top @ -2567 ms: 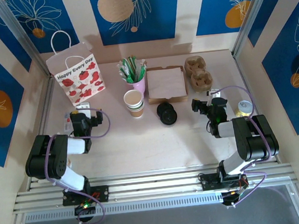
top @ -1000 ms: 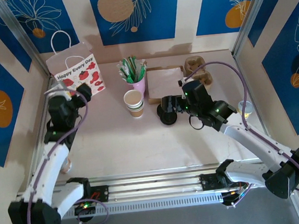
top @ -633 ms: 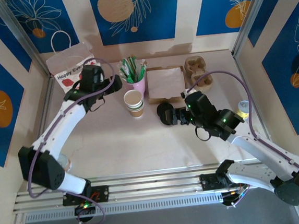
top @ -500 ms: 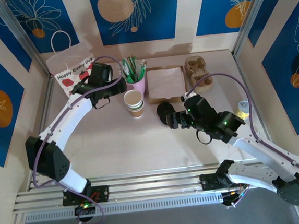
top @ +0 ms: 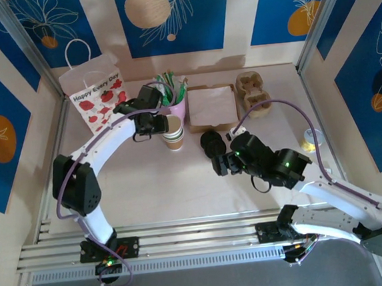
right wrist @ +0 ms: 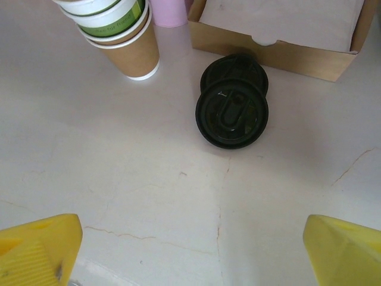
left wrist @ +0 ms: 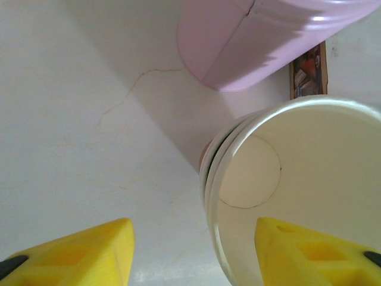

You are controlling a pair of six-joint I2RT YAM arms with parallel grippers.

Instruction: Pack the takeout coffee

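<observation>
On the white table (top: 148, 187), the left jaws have swung from the bag (top: 97, 98) to the cup stack (top: 171, 133), parted astride its rim, where the green cup (right wrist: 113, 22) sits lidless in the tan cup (right wrist: 128, 56); the right jaws, wide apart, have backed off the lids (right wrist: 232, 110), so lidding is pending.

The green cup (right wrist: 116, 25) stands straight up, tucked inside a tan cup (right wrist: 128, 56); just its white rim and a green band (with words too small to read) poke out above the tan one; the two stand together on the pale table (right wrist: 149, 179), just in front of a pink cup (right wrist: 169, 12).
</observation>
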